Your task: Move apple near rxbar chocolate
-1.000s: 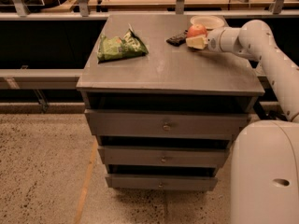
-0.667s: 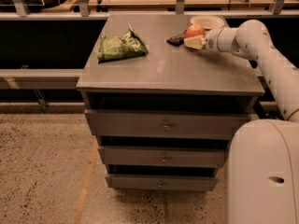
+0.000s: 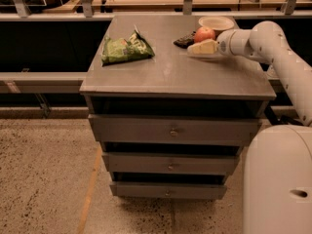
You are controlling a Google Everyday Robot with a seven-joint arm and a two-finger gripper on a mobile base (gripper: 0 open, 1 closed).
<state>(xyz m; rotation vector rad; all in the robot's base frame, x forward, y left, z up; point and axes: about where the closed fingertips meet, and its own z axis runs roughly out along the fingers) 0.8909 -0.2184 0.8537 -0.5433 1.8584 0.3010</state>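
From where I stand, the grey drawer unit point(image 3: 170, 77) fills the middle of the room, and everything that matters sits on its flat top. The apple point(image 3: 204, 33), red-orange with a paler patch, rests at about 1 o'clock from the centre of the top, close to the back edge. The rxbar chocolate point(image 3: 184, 40) lies flat at the apple's 8 o'clock, just beside it and perhaps touching; its wrapper is so dark that I can read no lettering on it. A shallow white bowl point(image 3: 216, 21) sits at the apple's 1 o'clock, right at the back of the top. The white arm point(image 3: 273, 45) reaches in from 3 o'clock, and the gripper point(image 3: 201, 48), cream-coloured at its tip, lies low over the surface at the apple's 6 o'clock, right against the fruit; whether it is apart, together or clamped on anything I cannot tell. Well apart from all this, at about 10 o'clock from the centre, a crumpled green snack bag point(image 3: 126, 50) lies with pale print that I cannot make out. Three drawer fronts point(image 3: 173, 130) with small knobs face me, and the robot's rounded white base point(image 3: 278, 179) stands at the unit's 4 o'clock on the speckled floor point(image 3: 44, 179).
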